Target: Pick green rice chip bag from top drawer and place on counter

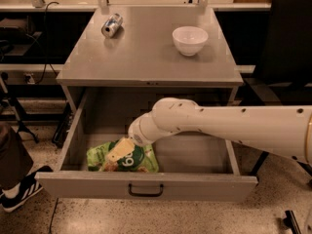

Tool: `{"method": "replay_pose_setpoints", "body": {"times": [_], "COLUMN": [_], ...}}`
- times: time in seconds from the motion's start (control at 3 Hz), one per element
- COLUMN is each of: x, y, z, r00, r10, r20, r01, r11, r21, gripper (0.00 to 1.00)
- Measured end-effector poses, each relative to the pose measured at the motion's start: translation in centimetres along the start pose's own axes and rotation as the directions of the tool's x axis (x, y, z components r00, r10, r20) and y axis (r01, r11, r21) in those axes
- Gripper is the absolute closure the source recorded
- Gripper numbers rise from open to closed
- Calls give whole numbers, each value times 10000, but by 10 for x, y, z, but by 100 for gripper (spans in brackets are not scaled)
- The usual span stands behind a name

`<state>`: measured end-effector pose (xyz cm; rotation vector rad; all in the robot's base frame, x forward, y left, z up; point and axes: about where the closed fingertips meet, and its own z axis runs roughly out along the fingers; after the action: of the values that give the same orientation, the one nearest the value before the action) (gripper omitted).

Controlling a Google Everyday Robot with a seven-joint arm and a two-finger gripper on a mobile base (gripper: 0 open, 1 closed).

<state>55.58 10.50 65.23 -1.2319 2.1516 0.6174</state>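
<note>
Hovering low over bag in open drawer: claw, grip can't tell. Bag not lifted; lift and bench drop left.

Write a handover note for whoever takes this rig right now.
Pincer: down inside the open drawer, over the bag; can't tell whether it is open or has a grip.
Bag: lying at the drawer's front left, not lifted.
Counter: a can at back left, a bowl at back right; no bag on it.
Done: drawer open, arm reached in to the bag.
Left: check the grip and grasp the bag if not yet held, lift it out, set it on the counter.
</note>
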Motion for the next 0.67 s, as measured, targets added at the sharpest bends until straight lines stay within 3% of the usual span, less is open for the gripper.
{"method": "replay_pose_setpoints", "body": {"times": [0.33,0.67], "x": [18,26], "y": [1,3], "z": [21,31], "r00": [9994,9987], "r10": [301,484], "r20": [-140,-149], "r01": [-304,-490], "r11": [9993,9980], "r21": [-232,-408], "gripper": [2,25]}}
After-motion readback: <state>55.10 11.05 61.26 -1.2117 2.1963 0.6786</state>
